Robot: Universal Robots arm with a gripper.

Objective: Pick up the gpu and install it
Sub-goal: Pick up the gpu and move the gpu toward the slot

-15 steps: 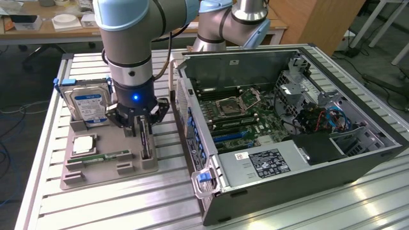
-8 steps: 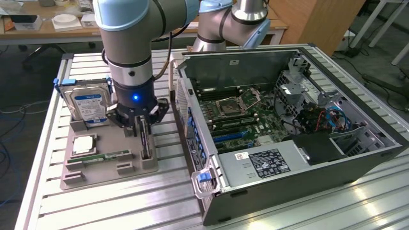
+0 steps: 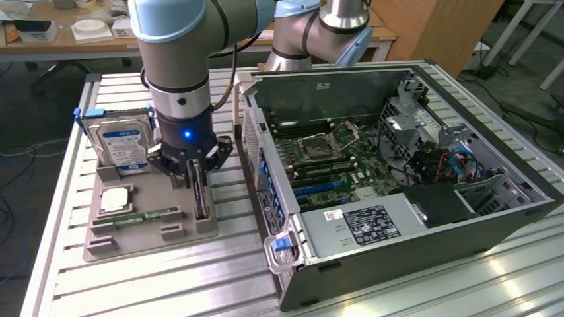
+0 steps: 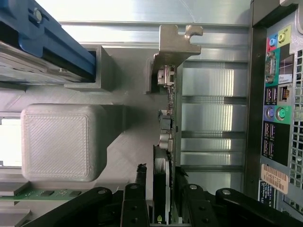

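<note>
Gripper [image 4: 161, 174] sits closest to the wrist camera, and we see its black fingers [image 4: 190, 196] on either side of the gpu [image 4: 167, 125]. The jaws are apart and straddle the card. We see a sliver of gray between one finger and the card's face. The other finger is just beside the card, and we cannot tell if it touches. So we log no firm grip.

The gpu stands on its long edge in a slot of the gray printed tray [image 4: 128, 137], with its metal bracket [image 4: 177, 45] at the end away from the fingers.

In the exterior view the gripper [image 3: 195, 175] hangs straight down from the arm over the tray [image 3: 163, 191]. The gpu [image 3: 202, 205] is a dark upright strip at the tray's side nearest the computer case [image 3: 397, 218].

On the same tray we mark:
- a hard drive [image 3: 123, 148] with a blue-white label, standing at the far end
- a silver square chip [image 3: 116, 198]
- a green RAM stick [image 3: 145, 216], standing on its long edge near the front

The case lies open on the exterior view's right, with its motherboard [image 3: 335, 158] exposed. Tray and case are close together on the slatted aluminium table [image 3: 132, 284].

In the wrist view the case's rear port panel [image 4: 279, 94] is beside the tray.
</note>
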